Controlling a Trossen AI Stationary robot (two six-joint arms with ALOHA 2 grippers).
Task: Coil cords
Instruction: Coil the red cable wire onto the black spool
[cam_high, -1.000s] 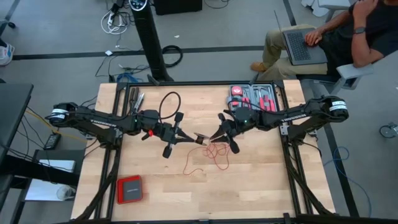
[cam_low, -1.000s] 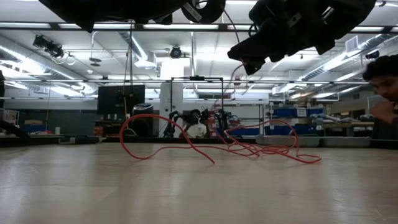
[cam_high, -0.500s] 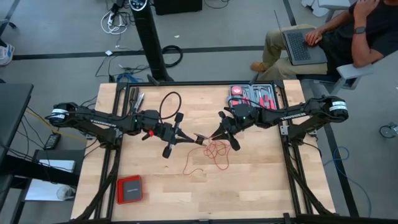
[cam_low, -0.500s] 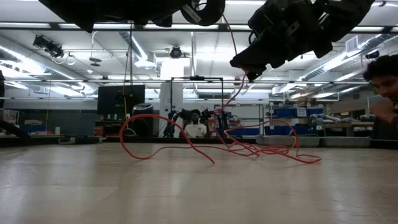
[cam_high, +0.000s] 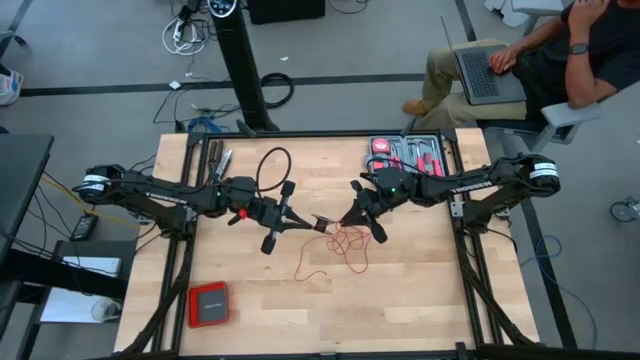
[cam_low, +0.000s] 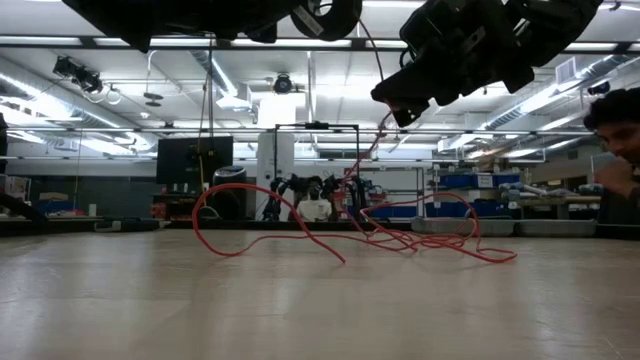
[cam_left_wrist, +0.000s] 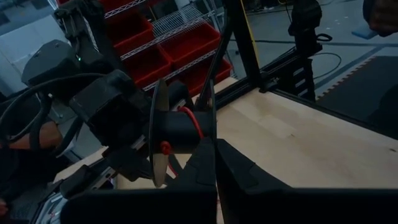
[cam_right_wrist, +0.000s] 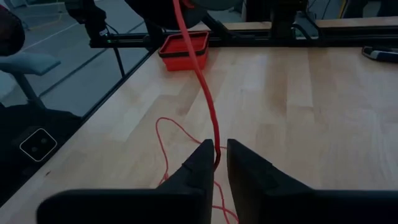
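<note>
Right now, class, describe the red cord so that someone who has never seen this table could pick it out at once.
Start at the wooden table and look to its middle, between the left gripper and the right gripper. The red cord lies there in loose loops, one strand rising to the grippers. It is far thinner than the black cable and unlike the flat red box.

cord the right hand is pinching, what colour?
Red. The cord shows best in the right wrist view, running up from the right hand.

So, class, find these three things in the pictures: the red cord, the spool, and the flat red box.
red cord (cam_right_wrist: 208, 93): right wrist view, taut stretch above the fingers.
spool (cam_left_wrist: 180, 127): left wrist view, dark hub between its discs.
flat red box (cam_high: 209, 304): high view, middle of lid.
</note>
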